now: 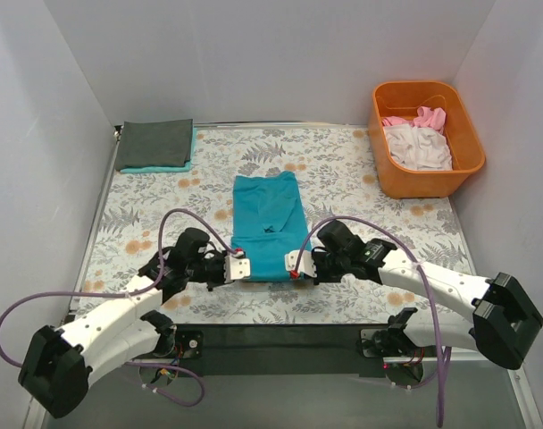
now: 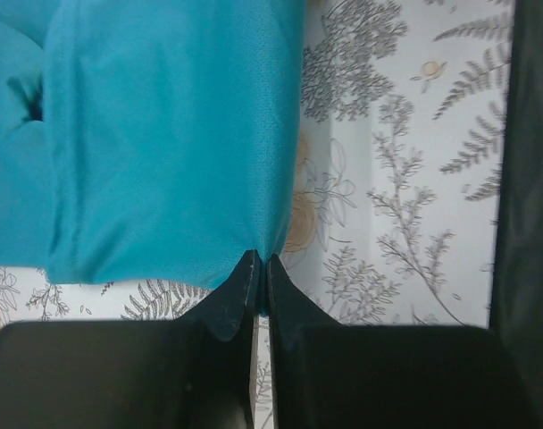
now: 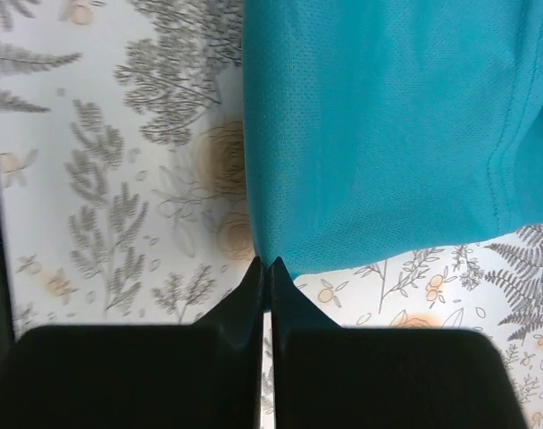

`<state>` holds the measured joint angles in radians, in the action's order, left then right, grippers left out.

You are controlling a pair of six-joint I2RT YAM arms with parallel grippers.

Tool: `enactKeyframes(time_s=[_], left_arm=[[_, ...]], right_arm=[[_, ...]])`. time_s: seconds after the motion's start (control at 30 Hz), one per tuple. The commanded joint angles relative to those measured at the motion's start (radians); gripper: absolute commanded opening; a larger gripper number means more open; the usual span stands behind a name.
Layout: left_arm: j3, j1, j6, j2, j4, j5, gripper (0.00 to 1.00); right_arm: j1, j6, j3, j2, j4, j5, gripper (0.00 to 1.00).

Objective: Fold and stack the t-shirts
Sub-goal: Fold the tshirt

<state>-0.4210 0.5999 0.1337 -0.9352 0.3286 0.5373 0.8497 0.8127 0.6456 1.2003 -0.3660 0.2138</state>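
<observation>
A teal t-shirt [image 1: 269, 223] lies folded into a long strip in the middle of the table. My left gripper [image 1: 242, 268] is shut on its near left corner, as the left wrist view [image 2: 260, 259] shows, with teal cloth [image 2: 164, 134] pinched between the tips. My right gripper [image 1: 291, 264] is shut on its near right corner, seen in the right wrist view [image 3: 265, 262] with the shirt [image 3: 396, 125] beyond. A folded dark grey t-shirt [image 1: 155, 143] lies on a teal one [image 1: 160, 168] at the far left. White [image 1: 419, 147] and pink [image 1: 428, 117] shirts lie in the tub.
An orange plastic tub [image 1: 428, 179] stands at the far right. A floral covering [image 1: 361, 179] spreads over the table. White walls close in the back and both sides. A black strip [image 1: 280, 344] runs along the near edge between the arm bases.
</observation>
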Motion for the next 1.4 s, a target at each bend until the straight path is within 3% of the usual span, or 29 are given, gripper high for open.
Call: enactKeyframes(time_s=[0.0, 0.27, 0.4, 0.43, 0.63, 0.9, 1.3, 1.37], left_arm=[[-0.079, 0.005, 0.009, 0.103, 0.225, 0.092, 0.00], [-0.228, -0.043, -0.046, 0.141, 0.313, 0.016, 0.00], [-0.277, -0.159, -0.036, 0.084, 0.253, 0.077, 0.00], [-0.310, -0.231, -0.031, 0.060, 0.233, 0.105, 0.00], [-0.435, -0.391, -0.026, -0.154, 0.118, 0.199, 0.00], [-0.684, -0.462, -0.057, -0.532, -0.016, 0.222, 0.00], [-1.009, -0.477, -0.223, -1.080, -0.197, 0.083, 0.00], [-1.056, -0.477, -0.255, -1.151, -0.221, 0.069, 0.06]], right_arm=[[0.018, -0.044, 0.086, -0.051, -0.181, 0.068, 0.01], [-0.020, 0.028, 0.239, -0.030, -0.255, 0.032, 0.01], [-0.061, 0.081, 0.308, 0.024, -0.254, 0.030, 0.01], [-0.072, 0.089, 0.325, 0.039, -0.254, 0.033, 0.01], [-0.176, 0.158, 0.506, 0.192, -0.251, 0.076, 0.01], [-0.297, 0.247, 0.762, 0.481, -0.251, 0.127, 0.01], [-0.393, 0.243, 1.223, 1.024, -0.235, 0.142, 0.01], [-0.399, 0.227, 1.264, 1.079, -0.217, 0.133, 0.04]])
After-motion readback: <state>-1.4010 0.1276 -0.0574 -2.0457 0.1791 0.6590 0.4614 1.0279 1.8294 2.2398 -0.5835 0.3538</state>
